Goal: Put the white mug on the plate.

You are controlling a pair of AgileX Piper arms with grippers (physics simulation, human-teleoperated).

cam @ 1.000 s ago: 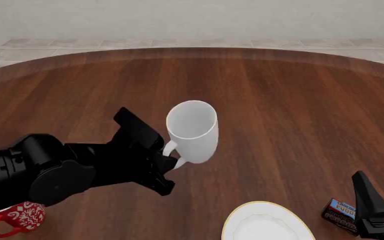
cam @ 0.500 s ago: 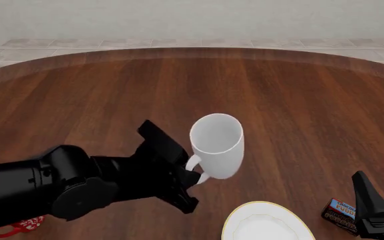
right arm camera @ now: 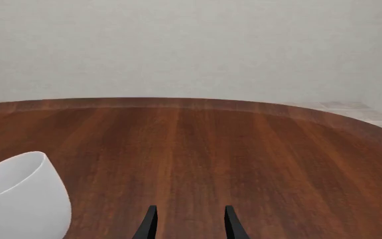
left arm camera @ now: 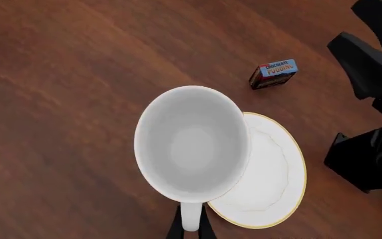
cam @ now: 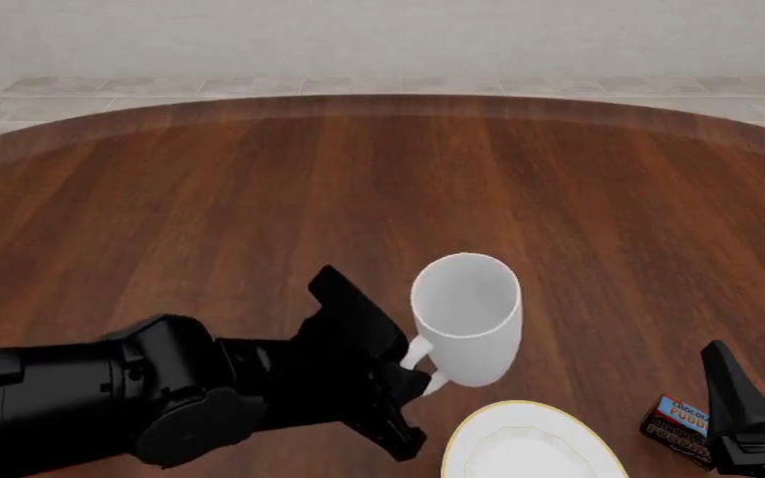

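Observation:
My left gripper (cam: 416, 366) is shut on the handle of the white mug (cam: 468, 317) and holds it upright in the air, just behind the plate (cam: 532, 445) at the table's front edge. In the left wrist view the white mug (left arm camera: 192, 144) overlaps one side of the plate (left arm camera: 270, 181), and the fingertips (left arm camera: 175, 228) clamp the handle. The mug also shows in the right wrist view (right arm camera: 24, 195). My right gripper (right arm camera: 187, 224) is open and empty, low at the front right (cam: 755, 413).
A chocolate pudding box (cam: 677, 428) lies on the table between the plate and my right gripper; it also shows in the left wrist view (left arm camera: 272, 73). The round wooden table (cam: 382, 189) stretches away behind the mug.
My left arm has carried the white mug to the right and nearer, toward the plate. The red mug at the front left is now hidden. The right arm has not moved.

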